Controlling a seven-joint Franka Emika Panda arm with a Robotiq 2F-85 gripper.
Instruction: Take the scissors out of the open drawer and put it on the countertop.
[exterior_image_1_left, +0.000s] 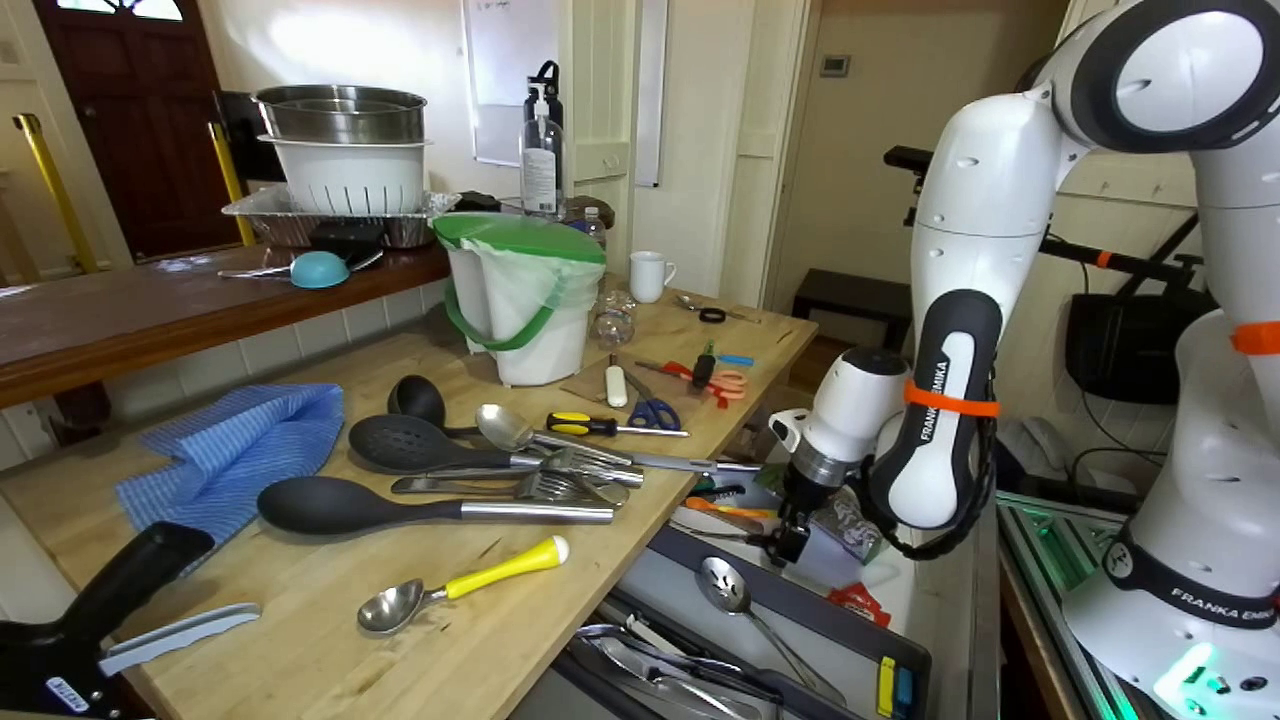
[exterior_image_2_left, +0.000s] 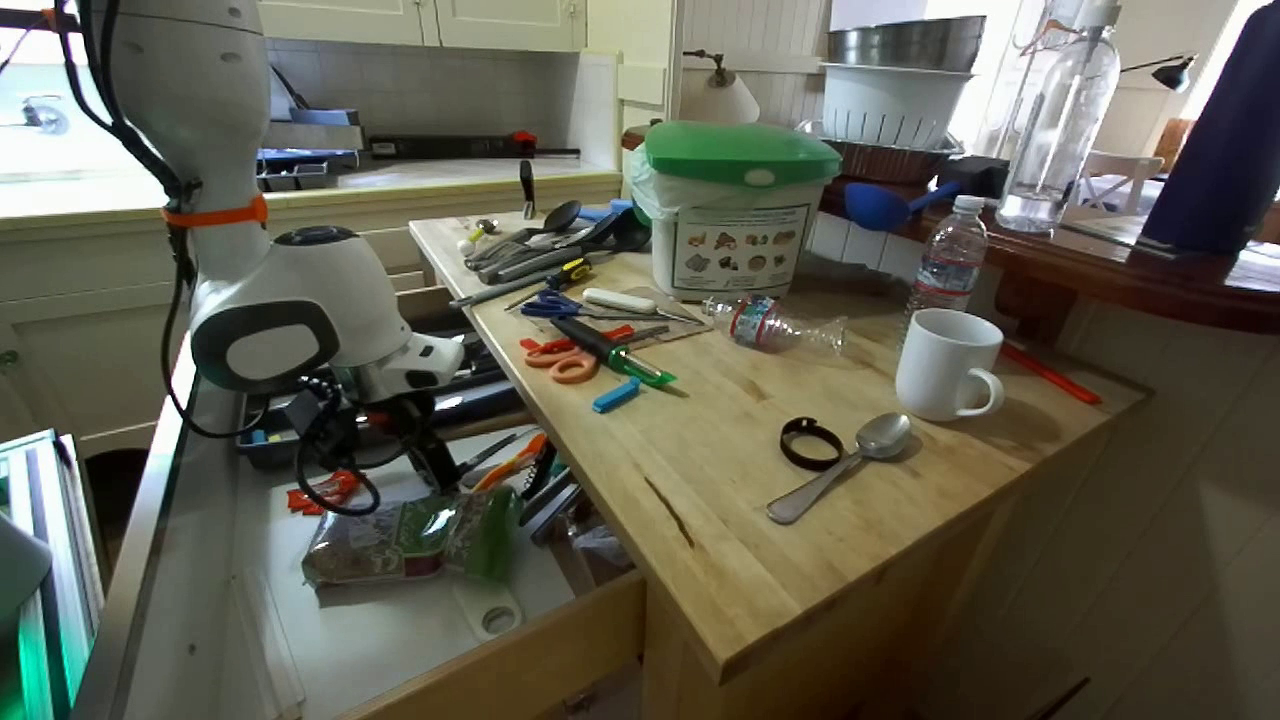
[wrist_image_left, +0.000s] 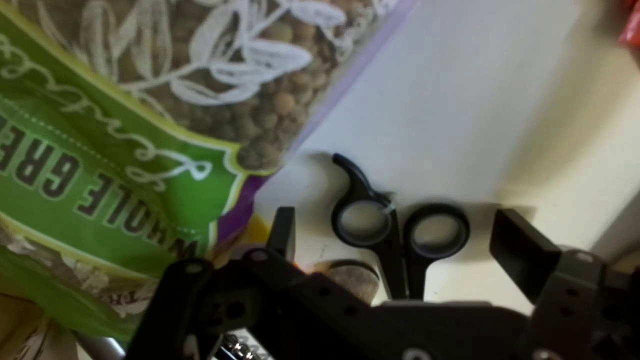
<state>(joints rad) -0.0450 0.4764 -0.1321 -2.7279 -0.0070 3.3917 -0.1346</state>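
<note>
The pale wooden countertop (exterior_image_2_left: 740, 570) stands above the pulled-out drawer (exterior_image_2_left: 560, 645) and carries a green-lidded white bin (exterior_image_2_left: 740, 220); in the drawer lies a printed packet (wrist_image_left: 165, 130). The gripper (wrist_image_left: 395, 230) hangs near the packet, its fingers (wrist_image_left: 284, 232) wide apart; the black scissors (wrist_image_left: 391, 252) lie in the drawer, their looped handles showing between the fingers in the wrist view, touching neither, their blades hidden.

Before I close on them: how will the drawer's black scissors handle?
The black scissors look slim, so probably light. A narrow gap between the loops hints they may swing slightly if squeezed; being rounded, they might slip.
</note>
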